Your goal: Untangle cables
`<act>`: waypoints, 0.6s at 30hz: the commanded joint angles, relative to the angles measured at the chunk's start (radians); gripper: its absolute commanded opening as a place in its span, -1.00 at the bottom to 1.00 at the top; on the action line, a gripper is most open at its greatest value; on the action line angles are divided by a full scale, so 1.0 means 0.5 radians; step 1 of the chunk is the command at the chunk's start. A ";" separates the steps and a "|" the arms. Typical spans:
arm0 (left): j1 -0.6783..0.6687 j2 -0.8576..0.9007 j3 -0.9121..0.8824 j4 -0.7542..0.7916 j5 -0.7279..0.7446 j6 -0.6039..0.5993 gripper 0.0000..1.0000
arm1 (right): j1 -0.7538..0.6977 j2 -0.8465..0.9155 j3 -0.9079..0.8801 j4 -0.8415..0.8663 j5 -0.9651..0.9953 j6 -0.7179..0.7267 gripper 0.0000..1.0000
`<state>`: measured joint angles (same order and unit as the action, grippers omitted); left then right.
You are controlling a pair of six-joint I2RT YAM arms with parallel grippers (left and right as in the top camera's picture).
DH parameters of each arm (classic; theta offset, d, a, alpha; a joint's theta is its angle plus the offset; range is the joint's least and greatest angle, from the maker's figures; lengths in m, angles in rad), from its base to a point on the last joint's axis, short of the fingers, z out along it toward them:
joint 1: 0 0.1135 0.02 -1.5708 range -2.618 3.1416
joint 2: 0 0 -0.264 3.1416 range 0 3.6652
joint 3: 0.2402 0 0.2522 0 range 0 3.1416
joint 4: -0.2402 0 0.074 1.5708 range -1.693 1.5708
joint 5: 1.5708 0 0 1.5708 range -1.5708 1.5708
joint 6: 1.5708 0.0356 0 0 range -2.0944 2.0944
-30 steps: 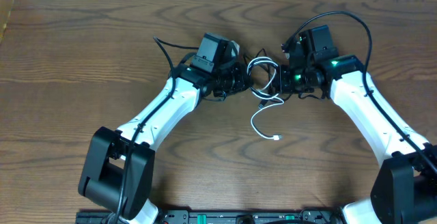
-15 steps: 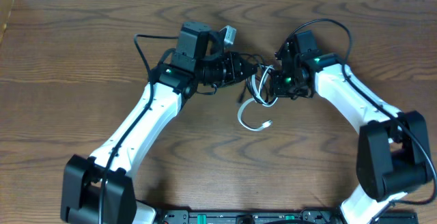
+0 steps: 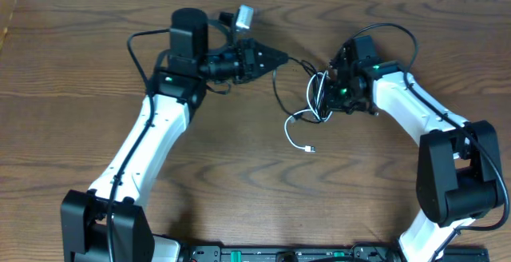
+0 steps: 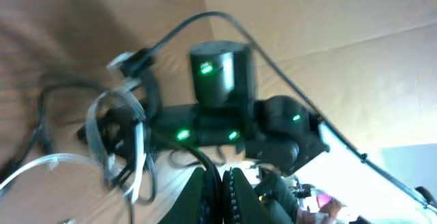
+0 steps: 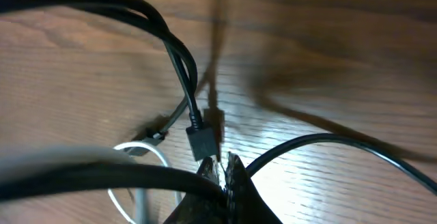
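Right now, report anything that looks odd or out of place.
Nothing damaged. One black cable stretches between the left gripper and the tangle at the right gripper, while the white cable trails loose below it.

The overhead view is bright and evenly lit from above, sharp across the whole desk, with only soft, short shadows hugging the arms and no glare. The left wrist view is tilted and smeared by motion blur, the white cable streaked into pale arcs and the lower right corner blown out to white. In the right wrist view the black cable nearest the lens is an unfocused band, a blurred shadow darkens the upper right, and a pale sheen lies on the wood below
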<state>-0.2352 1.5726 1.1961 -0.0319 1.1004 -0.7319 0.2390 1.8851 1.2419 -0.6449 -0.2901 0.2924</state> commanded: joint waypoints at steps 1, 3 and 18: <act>0.026 -0.089 0.013 -0.311 -0.207 0.321 -0.85 | -0.043 0.040 -0.005 -0.027 0.088 -0.011 -0.98; -0.018 -0.086 0.012 -0.626 -0.612 0.462 -0.85 | -0.045 0.040 -0.005 -0.041 0.071 -0.022 -0.98; -0.492 -0.026 0.011 -0.954 -1.553 0.527 0.15 | -0.043 0.040 -0.005 -0.081 0.051 -0.040 -0.98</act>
<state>-0.4473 1.5551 1.1992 -0.5156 0.3908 -0.4885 0.2207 1.8977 1.2400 -0.6823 -0.2684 0.2810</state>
